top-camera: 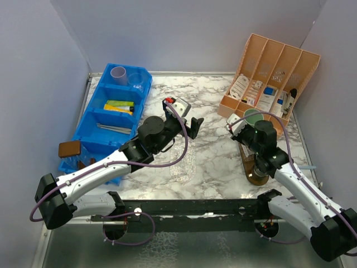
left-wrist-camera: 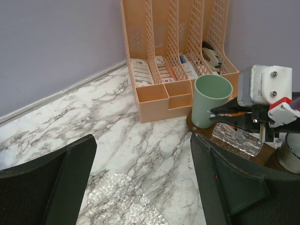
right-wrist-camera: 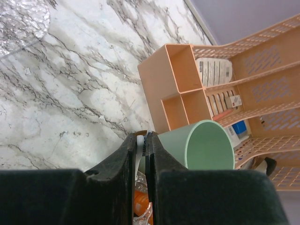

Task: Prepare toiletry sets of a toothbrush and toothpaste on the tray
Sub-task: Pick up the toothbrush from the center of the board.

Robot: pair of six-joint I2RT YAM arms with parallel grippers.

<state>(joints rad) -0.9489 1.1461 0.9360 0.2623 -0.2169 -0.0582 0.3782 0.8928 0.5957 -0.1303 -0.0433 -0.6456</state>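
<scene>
While both arms hang over the middle of it, I see a white marble-patterned worktop (top-camera: 212,97) veined in grey, edged by a metal rim and closed in on the left, far and right by plain pale lilac-grey walls (top-camera: 167,33).

On the left a blue partitioned bin (top-camera: 89,131) runs from near to far. Its far compartment holds a lilac cup (top-camera: 118,74) and a clear cup (top-camera: 135,79). The next holds yellow and green tubes (top-camera: 120,106), and the one after that thin toothbrushes (top-camera: 114,128).

In the far right corner a peach mesh file organiser (top-camera: 270,58) leans back, with small boxed goods in its slots. Just near of it a dark brown tray (left-wrist-camera: 200,136) lies on the worktop, and the mint green cup (left-wrist-camera: 212,101) stands upright on the tray's far end. A smoky dark cup (top-camera: 257,174) sits on the near part of the tray, partly hidden under my right arm. A crinkled clear plastic sheet (top-camera: 184,162) lies on the marble at centre.

My left pincer (left-wrist-camera: 140,183) is released, its jaws spread wide over the marble with nothing between them. My right pincer (right-wrist-camera: 143,138) is clenched on a thin item (right-wrist-camera: 139,141), white at the tips with orange lower down; I cannot tell whether it is a brush or a tube. The pincer hangs just left of the mint green cup's rim.
</scene>
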